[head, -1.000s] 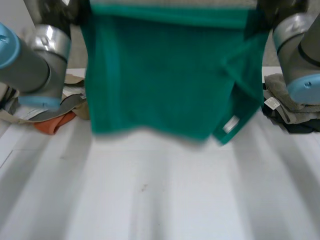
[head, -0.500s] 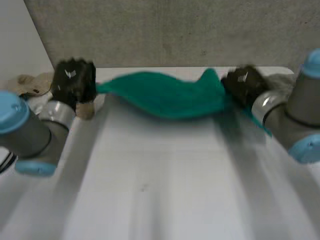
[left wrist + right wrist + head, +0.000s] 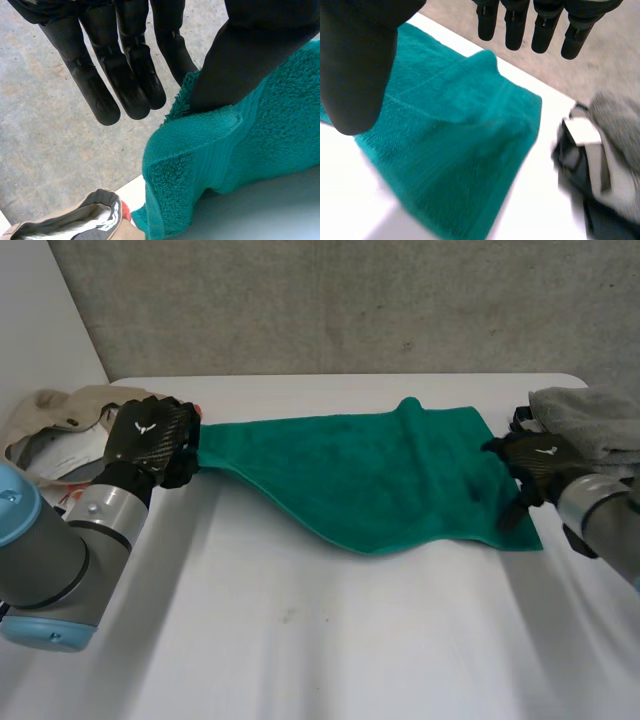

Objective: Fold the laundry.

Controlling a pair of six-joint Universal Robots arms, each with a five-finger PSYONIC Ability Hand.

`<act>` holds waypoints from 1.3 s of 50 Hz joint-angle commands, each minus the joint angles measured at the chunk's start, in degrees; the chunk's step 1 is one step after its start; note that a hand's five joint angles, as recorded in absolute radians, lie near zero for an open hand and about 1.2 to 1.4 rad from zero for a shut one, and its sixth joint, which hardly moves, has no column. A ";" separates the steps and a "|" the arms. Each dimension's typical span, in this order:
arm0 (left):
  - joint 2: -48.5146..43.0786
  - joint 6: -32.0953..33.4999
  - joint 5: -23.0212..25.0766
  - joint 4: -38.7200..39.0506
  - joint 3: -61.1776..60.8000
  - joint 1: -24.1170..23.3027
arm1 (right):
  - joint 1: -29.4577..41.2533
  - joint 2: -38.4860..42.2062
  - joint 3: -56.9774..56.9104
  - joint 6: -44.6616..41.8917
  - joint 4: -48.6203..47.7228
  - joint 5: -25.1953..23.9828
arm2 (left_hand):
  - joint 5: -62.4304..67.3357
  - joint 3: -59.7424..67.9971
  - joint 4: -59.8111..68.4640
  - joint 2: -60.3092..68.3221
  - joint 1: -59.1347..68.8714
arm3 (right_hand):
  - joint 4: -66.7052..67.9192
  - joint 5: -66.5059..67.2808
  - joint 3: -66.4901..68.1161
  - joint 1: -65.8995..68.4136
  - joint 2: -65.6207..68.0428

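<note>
Nubby terry towel [image 3: 380, 480], seemingly matt table [image 3: 300, 640]

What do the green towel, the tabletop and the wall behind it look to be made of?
The green towel looks like terry cloth, probably cotton: fuzzy looped pile, with a flatter woven band near the hem. The table is a smooth white board with a faint sheen, perhaps laminate. The wall is rough, speckled grey, seemingly concrete or plaster.

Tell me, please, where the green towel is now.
In the head view, the green towel lies on the white table, between the left hand at its corner and the right hand.
</note>
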 commanded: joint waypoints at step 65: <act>15.25 19.92 0.36 -41.50 -8.18 3.79 | -2.19 -5.93 8.26 -36.62 14.17 4.38 | 14.10 11.62 11.22 11.26 13.18 | 67.53 67.45 67.53 66.74 67.20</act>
